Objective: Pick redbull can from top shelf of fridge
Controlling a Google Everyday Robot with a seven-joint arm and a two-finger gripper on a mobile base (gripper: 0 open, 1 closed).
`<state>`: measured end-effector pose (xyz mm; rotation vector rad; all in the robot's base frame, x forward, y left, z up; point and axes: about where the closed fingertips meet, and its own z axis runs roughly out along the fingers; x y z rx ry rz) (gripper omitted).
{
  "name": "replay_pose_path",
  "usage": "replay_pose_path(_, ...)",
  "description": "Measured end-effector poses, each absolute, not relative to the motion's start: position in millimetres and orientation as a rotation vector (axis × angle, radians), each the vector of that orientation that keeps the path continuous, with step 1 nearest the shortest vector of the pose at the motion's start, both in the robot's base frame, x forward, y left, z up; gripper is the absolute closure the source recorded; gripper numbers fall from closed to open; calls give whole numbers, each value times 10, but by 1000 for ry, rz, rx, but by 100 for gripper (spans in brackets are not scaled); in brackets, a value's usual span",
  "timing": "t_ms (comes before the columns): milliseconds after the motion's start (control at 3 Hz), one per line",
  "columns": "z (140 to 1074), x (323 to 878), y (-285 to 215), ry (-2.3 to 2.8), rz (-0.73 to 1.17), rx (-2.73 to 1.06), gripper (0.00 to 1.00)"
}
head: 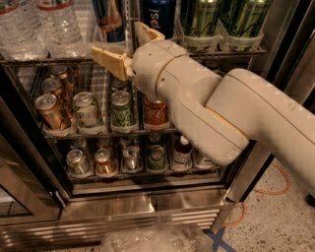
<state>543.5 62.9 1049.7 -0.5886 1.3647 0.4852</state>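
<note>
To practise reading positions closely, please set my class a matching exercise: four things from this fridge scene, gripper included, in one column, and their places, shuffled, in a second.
Things:
1. redbull can
2. water bottles
3. red can
4. gripper

Places:
A. middle rack, below the arm
B. far left of the top shelf
C. open, at the top shelf's front edge
D. top shelf, just left of the Pepsi can

Pairs: 1-D, 2-B, 3-A, 4-C
</note>
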Motion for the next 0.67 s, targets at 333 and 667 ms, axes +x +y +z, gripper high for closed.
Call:
replay_pose_path(333, 10569, 5535, 593, 1358, 499, -565, 24)
replay_pose_path(667, 10540, 5694, 683, 1368, 518, -563, 25)
